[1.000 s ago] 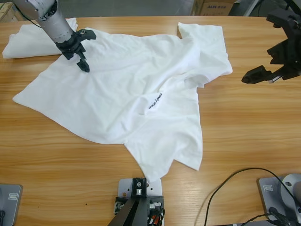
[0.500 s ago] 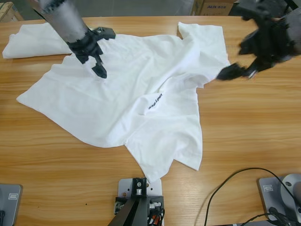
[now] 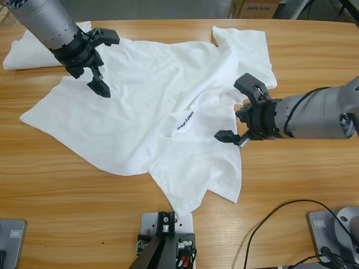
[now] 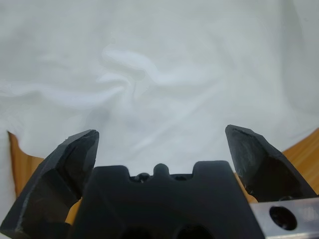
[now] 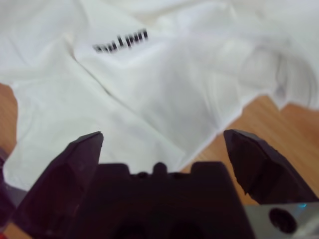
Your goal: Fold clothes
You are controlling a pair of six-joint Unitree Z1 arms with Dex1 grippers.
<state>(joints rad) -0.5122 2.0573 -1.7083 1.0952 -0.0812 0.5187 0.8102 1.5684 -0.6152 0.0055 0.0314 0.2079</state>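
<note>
A crumpled white T-shirt point(image 3: 146, 106) lies spread across the middle of the table, with a small dark printed mark point(image 3: 185, 121) near its centre. My left gripper point(image 3: 108, 64) comes in from the upper left and hovers open over the shirt's upper left part. In the left wrist view, white cloth point(image 4: 149, 74) fills the space beyond the open left gripper point(image 4: 159, 142). My right gripper point(image 3: 234, 110) reaches in from the right and stands open at the shirt's right edge. The right wrist view shows the mark point(image 5: 121, 41) and the shirt's edge ahead of the open right gripper point(image 5: 162, 139).
Another white garment point(image 3: 31, 50) lies bunched at the table's far left corner, behind the left arm. A cardboard box point(image 3: 255, 8) stands beyond the far edge. A black cable point(image 3: 275, 216) curls on the bare wood point(image 3: 303, 168) at the front right.
The right arm has swung from the upper right corner down and left to the shirt's right edge. The left gripper has shifted slightly back to the left over the shirt.
</note>
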